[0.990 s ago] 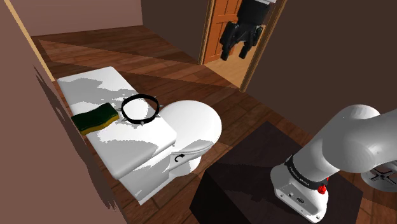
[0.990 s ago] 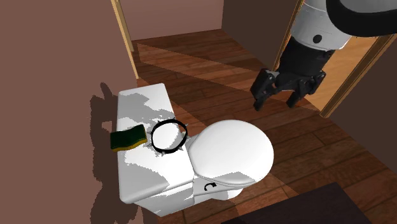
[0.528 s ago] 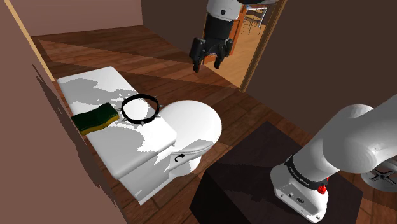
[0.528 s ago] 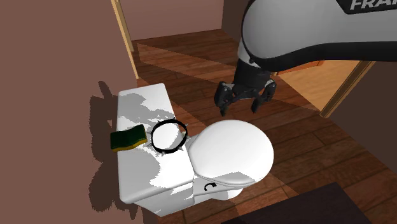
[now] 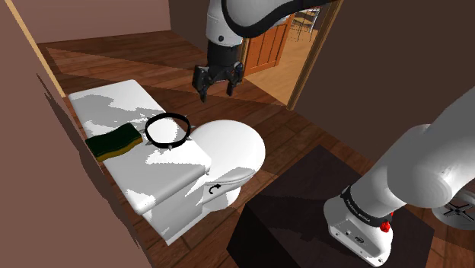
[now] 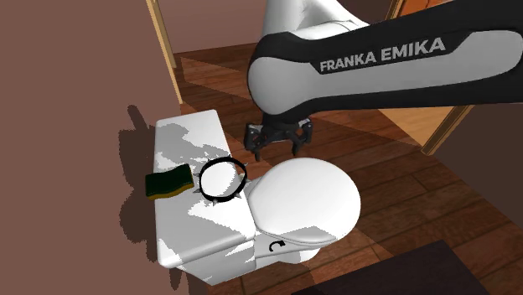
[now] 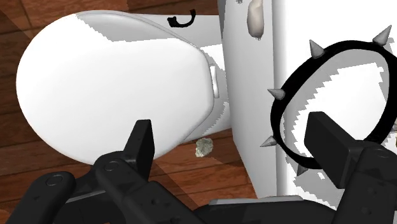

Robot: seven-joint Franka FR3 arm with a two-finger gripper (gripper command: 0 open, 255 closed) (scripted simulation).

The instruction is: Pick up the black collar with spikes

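Black collar (image 7: 278,118) on tank lid (image 5: 164,175) | wrist view: grey spikes (image 7: 275,94) | fingers (image 7: 141,143) apart

Dim room; jagged grey shadows mottle the white toilet tank (image 5: 173,161); doorway (image 5: 280,73) glows brighter.

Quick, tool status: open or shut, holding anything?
Tool: open, holding nothing; the spiked black collar lies untouched on the toilet tank.

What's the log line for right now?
phase: pre-grasp | hand: open, empty, raised near toilet | collar: flat on tank lid beside sponge, not held
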